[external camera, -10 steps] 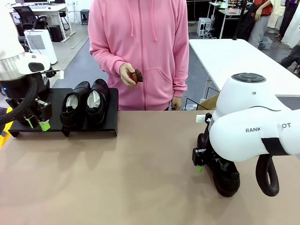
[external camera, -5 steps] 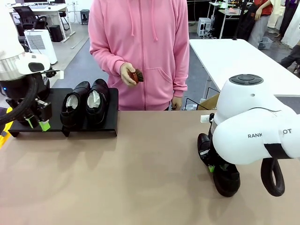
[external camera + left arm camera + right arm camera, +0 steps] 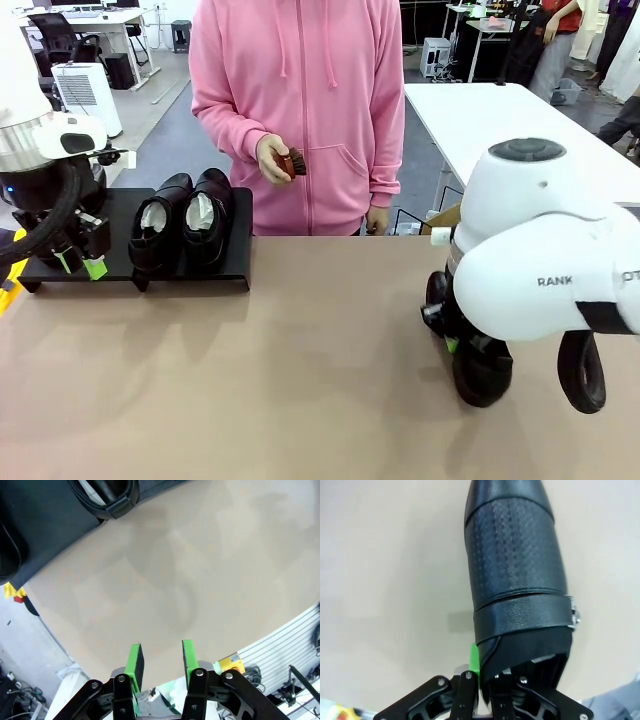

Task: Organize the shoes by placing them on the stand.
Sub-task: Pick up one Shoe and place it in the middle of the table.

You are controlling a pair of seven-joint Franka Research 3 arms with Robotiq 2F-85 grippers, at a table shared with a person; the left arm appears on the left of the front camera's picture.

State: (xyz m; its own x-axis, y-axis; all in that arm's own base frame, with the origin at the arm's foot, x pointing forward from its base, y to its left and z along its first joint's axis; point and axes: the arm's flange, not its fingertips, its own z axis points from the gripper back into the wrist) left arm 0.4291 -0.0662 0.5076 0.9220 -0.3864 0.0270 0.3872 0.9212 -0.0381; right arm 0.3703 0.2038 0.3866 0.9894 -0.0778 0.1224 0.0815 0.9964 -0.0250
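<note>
The right gripper (image 3: 482,672) has its jaws clenched on the rim of a shoe (image 3: 517,575) at the heel end, one green pad outside the leather and the other finger hidden inside the opening. In the right wrist view the shoe's long axis runs straight away from the jaws, toe at the far end, strap and small buckle across the near part. In the front view this shoe (image 3: 478,372) sits on the tabletop (image 3: 280,380) at the robot's right, mostly covered by the right arm; its rounded end faces the robot's side, and whether it is lifted off the surface cannot be told. The stand (image 3: 120,262) is well apart from it, at the far left of the tabletop, so the carry has to run leftward across the middle and away from the robot. Two shoes (image 3: 185,222) already lie on the stand's right half, side by side and touching, long axes front to back, white paper showing. The bare part of the stand is the gap between these two and a third shoe at its left end, and the left gripper (image 3: 78,262) hangs just in front of that third shoe, jaws part open and holding nothing, as the left wrist view (image 3: 160,662) shows. The left arm is far nearer the stand, the right arm nearer the gripped shoe. A person behind the tabletop holds a brush (image 3: 291,162).
</note>
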